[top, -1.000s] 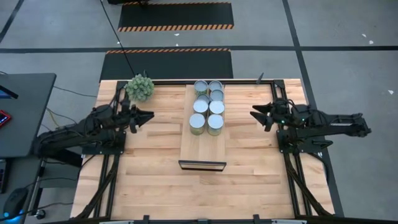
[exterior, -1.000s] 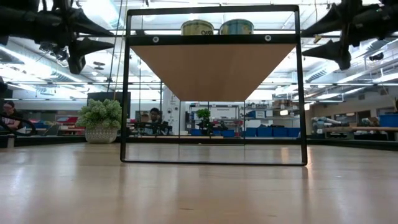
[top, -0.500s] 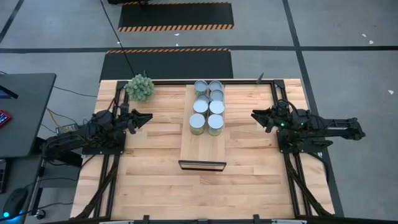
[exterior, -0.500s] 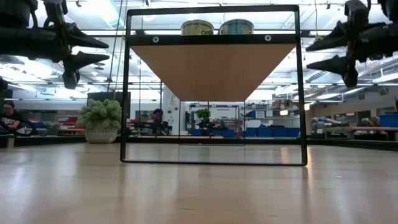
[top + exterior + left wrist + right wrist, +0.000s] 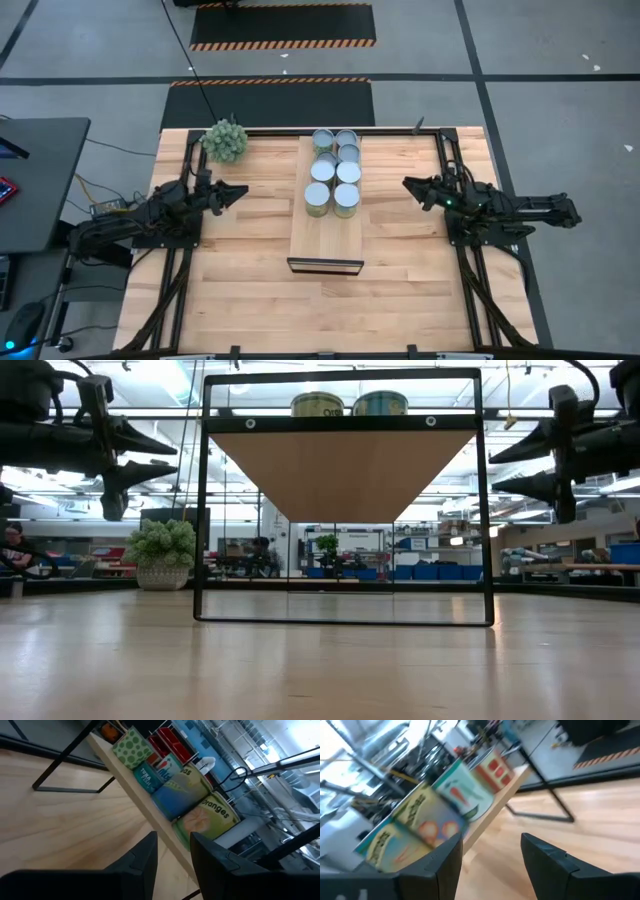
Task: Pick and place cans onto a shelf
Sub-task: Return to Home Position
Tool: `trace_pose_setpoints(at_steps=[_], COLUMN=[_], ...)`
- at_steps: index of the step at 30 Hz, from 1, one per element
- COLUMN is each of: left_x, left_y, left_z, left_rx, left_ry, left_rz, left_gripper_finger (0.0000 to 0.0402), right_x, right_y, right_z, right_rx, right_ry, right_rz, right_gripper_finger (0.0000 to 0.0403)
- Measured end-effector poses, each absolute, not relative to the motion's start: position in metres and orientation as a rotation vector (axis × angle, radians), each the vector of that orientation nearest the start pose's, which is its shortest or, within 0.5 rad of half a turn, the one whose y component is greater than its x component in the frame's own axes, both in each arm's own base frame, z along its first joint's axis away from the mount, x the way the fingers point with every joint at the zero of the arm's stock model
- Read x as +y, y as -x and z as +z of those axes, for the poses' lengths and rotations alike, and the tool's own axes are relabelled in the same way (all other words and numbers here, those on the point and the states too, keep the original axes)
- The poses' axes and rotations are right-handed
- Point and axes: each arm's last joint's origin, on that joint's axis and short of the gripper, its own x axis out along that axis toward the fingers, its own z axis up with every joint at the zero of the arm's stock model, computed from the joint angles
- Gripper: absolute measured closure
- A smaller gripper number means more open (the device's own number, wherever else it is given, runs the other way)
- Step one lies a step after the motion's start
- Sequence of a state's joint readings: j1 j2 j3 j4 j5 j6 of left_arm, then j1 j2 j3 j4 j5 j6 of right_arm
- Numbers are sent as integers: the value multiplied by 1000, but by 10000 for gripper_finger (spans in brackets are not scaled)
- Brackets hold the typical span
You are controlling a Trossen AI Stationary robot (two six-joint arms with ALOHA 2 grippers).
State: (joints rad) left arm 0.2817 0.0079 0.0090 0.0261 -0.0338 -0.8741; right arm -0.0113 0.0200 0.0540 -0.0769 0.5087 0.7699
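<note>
Cans (image 5: pixel 334 172) all sit on shelf (image 5: pixel 326 237); left gripper (image 5: pixel 240 189) and right gripper (image 5: pixel 408 184) open, empty. I should back each straight outward, clear of shelf.

The letters "ranges", of the word Oranges, are read on the yellow-green label of one can (image 5: pixel 212 817) standing on the shelf (image 5: pixel 145 807); the teal can's label reads "TUNA FISH".

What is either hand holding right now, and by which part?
Nothing. The left hand and right hand are both open and empty, off either side of the shelf, where the cans stand.
</note>
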Motion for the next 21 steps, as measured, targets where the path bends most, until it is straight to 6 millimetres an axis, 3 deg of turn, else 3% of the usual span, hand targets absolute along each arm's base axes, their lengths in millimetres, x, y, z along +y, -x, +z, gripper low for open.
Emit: trace_pose_setpoints(at_steps=[6, 21], left_x=[29, 29], left_y=[-94, -94], left_z=[168, 169], left_rx=[-154, -163], left_ry=[816, 788], left_rz=[300, 302], left_gripper_finger=[281, 280], right_x=[-17, -14], right_y=[-91, -92], right_z=[173, 173], right_rx=[-160, -116], right_ry=[-644, -627], right_rz=[-594, -493], right_gripper_finger=[194, 194])
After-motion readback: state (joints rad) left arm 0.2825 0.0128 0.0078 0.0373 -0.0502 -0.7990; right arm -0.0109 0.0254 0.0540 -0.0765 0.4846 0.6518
